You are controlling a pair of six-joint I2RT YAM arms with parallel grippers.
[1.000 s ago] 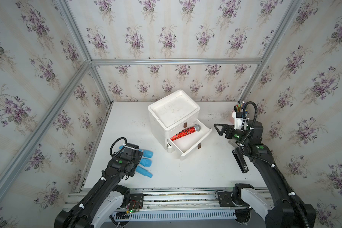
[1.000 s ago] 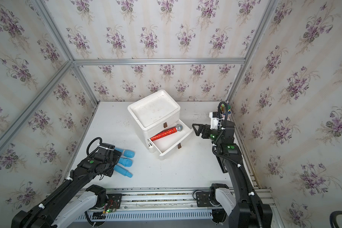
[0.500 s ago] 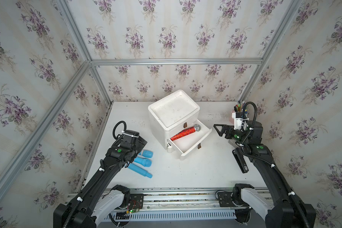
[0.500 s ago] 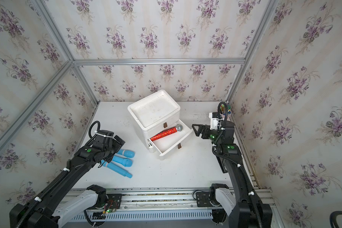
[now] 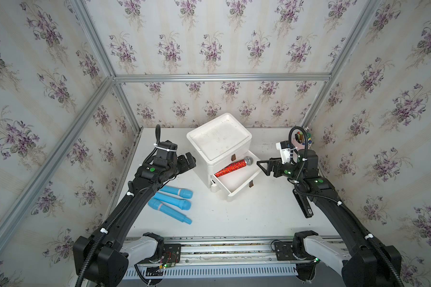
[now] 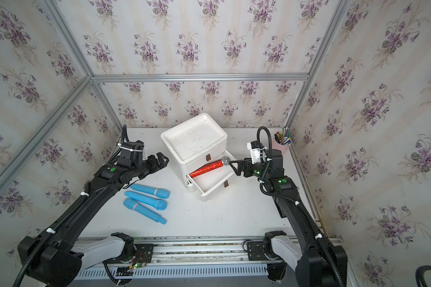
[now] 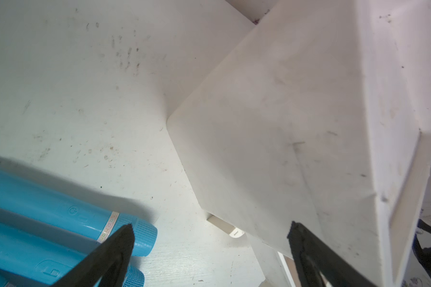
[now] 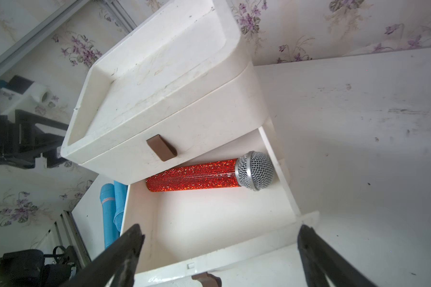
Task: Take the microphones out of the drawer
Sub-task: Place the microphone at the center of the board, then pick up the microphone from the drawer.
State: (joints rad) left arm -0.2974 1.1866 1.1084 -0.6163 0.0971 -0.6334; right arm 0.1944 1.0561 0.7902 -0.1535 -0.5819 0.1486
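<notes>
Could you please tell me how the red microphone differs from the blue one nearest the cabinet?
The red microphone is glittery with a silver mesh head; the blue microphone is blue with a pale band below its head. The red one lies in the open drawer; the blue one lies on the table. Both lie on their sides.

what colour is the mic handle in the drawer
Sparkly red handle, clearest in the right wrist view.

Three blue mics [image 5: 172, 201] lie side by side, close together, on the left of the white tabletop [image 5: 234, 218]. A pink cup [image 6: 281, 146] of pens stands in the far right corner. A black bar [image 5: 303, 206] lies near the right edge. Floral wallpaper [image 5: 209, 47] covers the walls.
</notes>
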